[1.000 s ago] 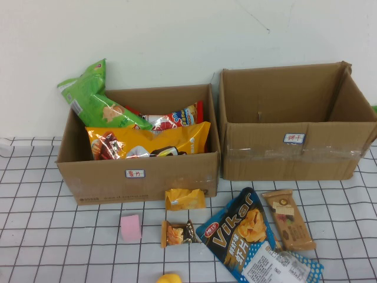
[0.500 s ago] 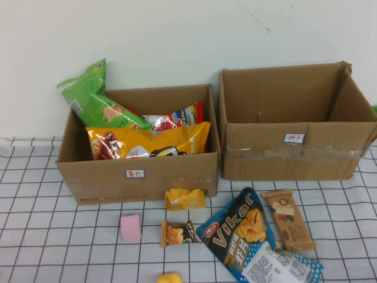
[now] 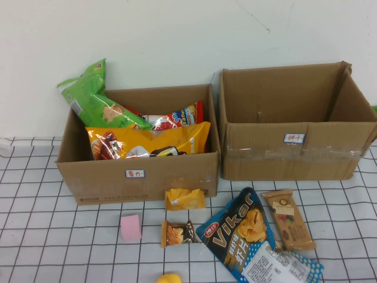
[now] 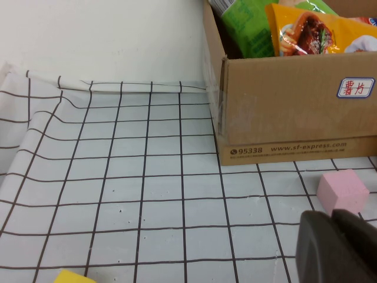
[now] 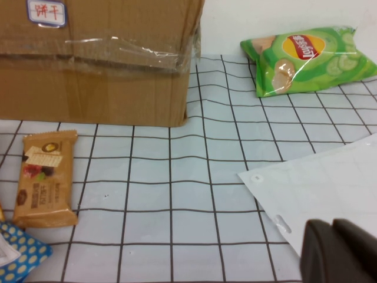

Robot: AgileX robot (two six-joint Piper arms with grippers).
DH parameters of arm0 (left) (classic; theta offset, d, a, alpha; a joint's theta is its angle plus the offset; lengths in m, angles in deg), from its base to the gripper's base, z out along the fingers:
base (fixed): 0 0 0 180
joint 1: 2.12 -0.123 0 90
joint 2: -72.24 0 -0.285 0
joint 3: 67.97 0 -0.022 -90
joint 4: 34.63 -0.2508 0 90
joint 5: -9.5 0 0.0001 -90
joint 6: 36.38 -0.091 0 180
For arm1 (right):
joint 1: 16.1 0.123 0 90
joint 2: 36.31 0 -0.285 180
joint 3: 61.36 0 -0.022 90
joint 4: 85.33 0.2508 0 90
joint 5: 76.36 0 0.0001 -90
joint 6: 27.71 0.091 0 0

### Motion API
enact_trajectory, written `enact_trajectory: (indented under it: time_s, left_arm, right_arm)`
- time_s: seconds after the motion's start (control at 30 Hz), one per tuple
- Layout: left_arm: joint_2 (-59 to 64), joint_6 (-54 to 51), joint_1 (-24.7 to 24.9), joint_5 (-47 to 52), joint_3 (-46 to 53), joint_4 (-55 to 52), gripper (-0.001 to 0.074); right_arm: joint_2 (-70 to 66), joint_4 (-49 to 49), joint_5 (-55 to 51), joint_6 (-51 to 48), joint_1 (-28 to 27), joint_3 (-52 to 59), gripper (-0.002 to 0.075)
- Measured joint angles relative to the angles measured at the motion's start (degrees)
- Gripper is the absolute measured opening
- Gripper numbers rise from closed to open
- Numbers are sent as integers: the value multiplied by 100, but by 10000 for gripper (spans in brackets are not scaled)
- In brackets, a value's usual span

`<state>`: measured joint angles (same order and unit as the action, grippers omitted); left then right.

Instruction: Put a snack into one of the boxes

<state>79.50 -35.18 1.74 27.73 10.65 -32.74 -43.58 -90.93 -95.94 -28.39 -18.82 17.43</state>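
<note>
Left gripper (image 4: 341, 247): seen only in the left wrist view, as two dark fingers at the frame's edge. It hangs high over the checked tablecloth (image 4: 147, 194), near the left front corner of the full box. The fingers appear pressed together with nothing between them, though only their ends show.

Right gripper (image 5: 341, 250): seen only in the right wrist view, as dark fingers at the frame's edge. It sits high over the cloth, beside a white sheet (image 5: 318, 188), off the right end of the taped box. Fingers look closed and empty.

Arms: neither arm appears in the high view.

Snack (image 3: 178, 233): small packet with orange ends and a dark middle. It lies flat on the cloth in front of the left box, apart from both grippers.

Taped box (image 3: 294, 138): open-topped, on the right, with a clear tape band and a small white label on its front.

Left box (image 3: 141, 171): holds upright snack bags.

Near the snack: a pink block (image 3: 131, 227) to its left, a yellow-orange packet (image 3: 184, 198) just behind it, a blue chip bag (image 3: 247, 236) to its right.

Tan bar (image 3: 288, 219): lies in front of the taped box.

Green chip bag (image 5: 306, 58): on the cloth beyond the taped box's right end.
</note>
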Motion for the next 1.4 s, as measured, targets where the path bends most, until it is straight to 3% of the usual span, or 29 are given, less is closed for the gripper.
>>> enact_trajectory:
  time_s: [0.43,0.73,0.83,0.97,1.03,1.4]
  left_arm:
    - [0,0,0,0,0,0,-2]
    - [0,11,0,0,0,29,-2]
    - [0,603,0,-222,12,962,-2]
    - [0,2033,0,-702,12,4173,-2]
    - [0,2306,0,-849,12,5128,-2]
    - [0,1301,0,-1420,12,5812,-2]
  right_arm:
    - [0,87,100,-50,0,0,-1]
    - [0,1257,525,-15,0,0,-1]
    - [0,1842,548,68,0,0,-1]
    - [0,3467,683,577,0,0,-1]
    - [0,4132,753,697,0,0,-1]
    - [0,4529,756,774,0,0,-1]
